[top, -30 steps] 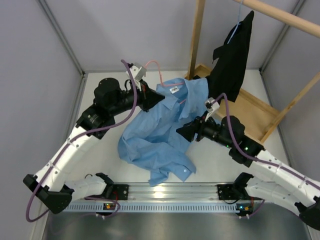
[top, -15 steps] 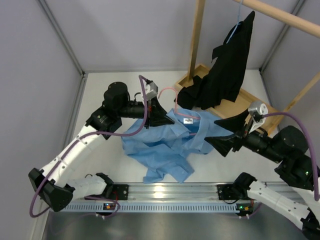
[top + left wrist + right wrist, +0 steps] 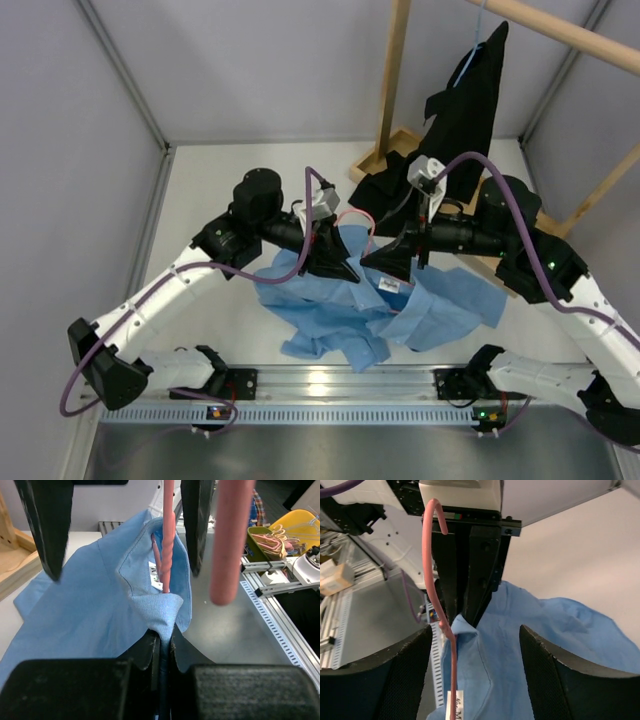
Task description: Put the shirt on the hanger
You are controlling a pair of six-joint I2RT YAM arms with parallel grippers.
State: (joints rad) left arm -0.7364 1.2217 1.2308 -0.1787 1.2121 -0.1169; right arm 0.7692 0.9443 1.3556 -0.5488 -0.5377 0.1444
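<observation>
The light blue shirt (image 3: 440, 305) hangs lifted by its collar over the table's near middle, its lower part crumpled below. My left gripper (image 3: 343, 268) is shut on the collar edge (image 3: 162, 602). The pink wire hanger (image 3: 354, 214) sits inside the collar, its twisted neck (image 3: 166, 555) and hook (image 3: 431, 555) sticking up out of it. My right gripper (image 3: 380, 260) is open and faces the left one, its fingers (image 3: 402, 675) on either side of the collar and hanger neck, touching neither. The hanger's arms are partly hidden under the fabric.
A wooden rack (image 3: 392, 80) with a flat base (image 3: 505, 225) stands at the back right. A black garment (image 3: 465, 110) hangs from its rail on a light blue hanger. A metal rail (image 3: 330, 382) runs along the near edge. Off the table lie spare hangers (image 3: 272, 535).
Both grippers have come together at the middle. My left gripper carried the collar right and nearer. My right arm swung in from the right and now faces the collar. The shirt has bunched up.
</observation>
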